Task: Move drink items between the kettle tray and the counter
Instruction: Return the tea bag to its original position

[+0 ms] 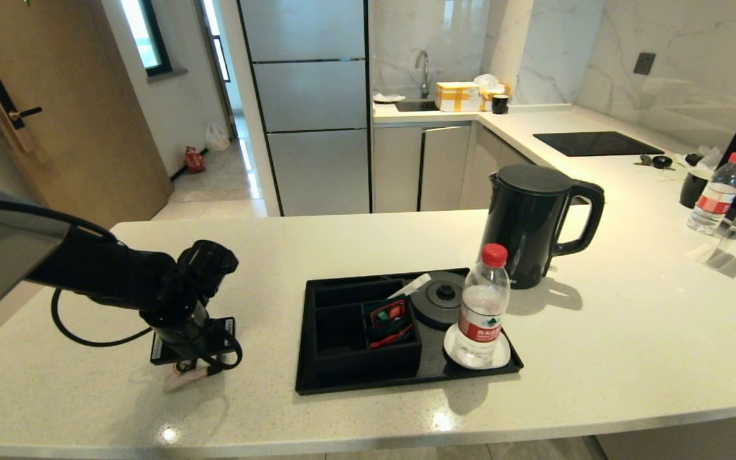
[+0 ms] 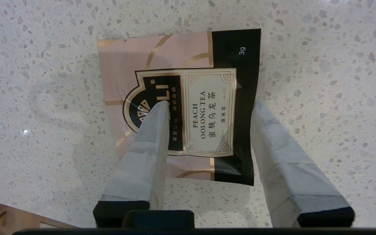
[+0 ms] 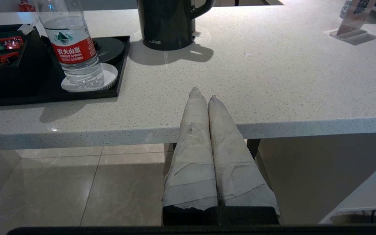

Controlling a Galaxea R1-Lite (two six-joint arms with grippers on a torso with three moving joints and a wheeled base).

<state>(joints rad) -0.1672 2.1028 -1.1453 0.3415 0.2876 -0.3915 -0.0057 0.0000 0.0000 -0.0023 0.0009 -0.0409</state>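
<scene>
The pink-and-black sachet (image 2: 204, 81) lies flat on the off-white counter (image 2: 321, 65), left of the tray; in the head view its pale edge (image 1: 179, 381) peeks out under the arm. My left gripper (image 2: 209, 104) hangs open just above it, one fingertip (image 2: 160, 111) over the pink side, the other beside the black edge. The black kettle (image 1: 531, 220) stands on the counter behind the tray (image 1: 368, 377). The red-capped bottle (image 1: 482, 310) stands on the tray's white coaster. My right gripper (image 3: 204, 94) is shut and empty, low before the counter's front edge.
The round kettle base (image 1: 441, 297) is bare. Red-and-green packets (image 1: 388, 319) fill one tray compartment. A second bottle (image 1: 716, 191) and a clear stand (image 1: 722, 246) sit far right, the black hob (image 1: 595, 144) behind.
</scene>
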